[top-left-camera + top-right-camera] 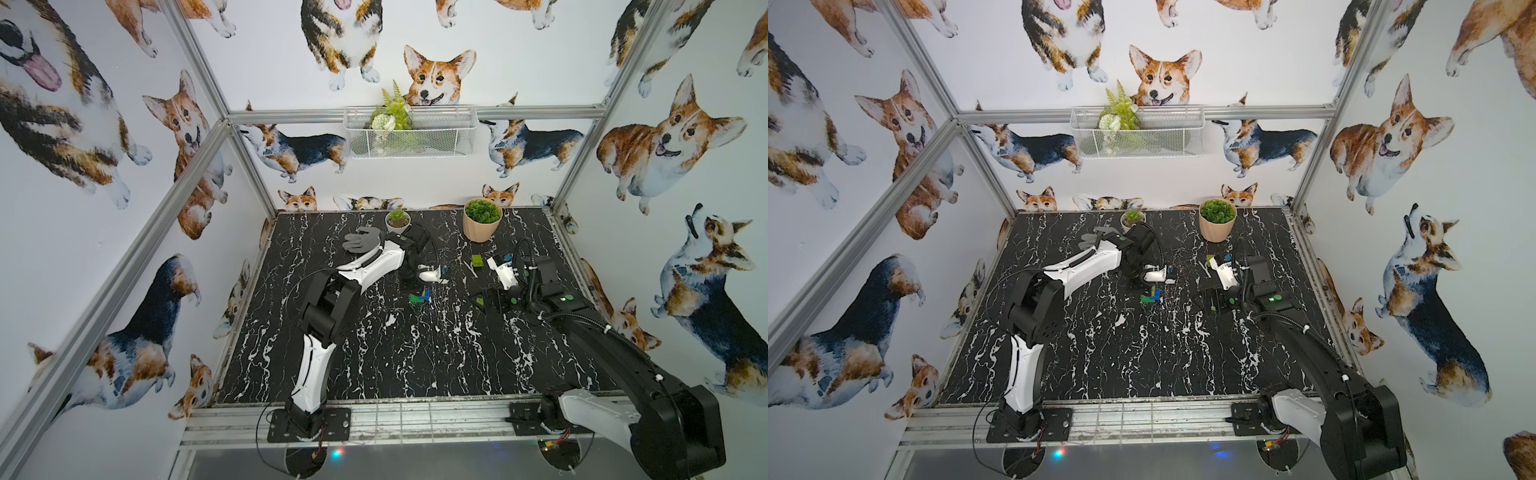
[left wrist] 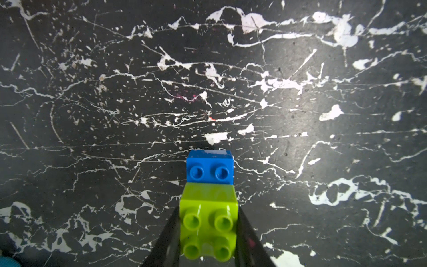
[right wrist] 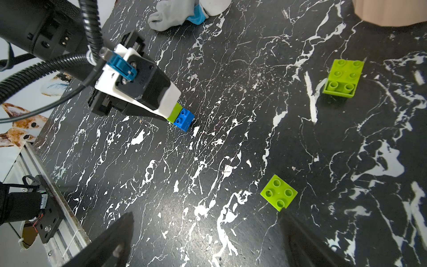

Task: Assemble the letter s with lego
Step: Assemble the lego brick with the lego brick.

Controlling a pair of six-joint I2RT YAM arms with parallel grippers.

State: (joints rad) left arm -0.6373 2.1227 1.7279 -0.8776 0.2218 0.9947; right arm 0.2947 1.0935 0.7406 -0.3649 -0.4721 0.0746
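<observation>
I see lots of free table (image 1: 415, 357) on the near side. At the back, the big pot (image 1: 482, 228), small pot (image 1: 397, 225) and grey glove (image 1: 360, 243) block the way.

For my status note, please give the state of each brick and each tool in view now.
left tool: shut on the held lime-green brick.
held lime-green brick: gripped, joined to the blue brick.
blue brick: attached to the held brick.
dark green brick: beside the blue brick, join unclear.
right tool: open, empty.
square lime-green brick: loose on the table, studs up.
other loose lime-green brick: on the table, alone.
</observation>
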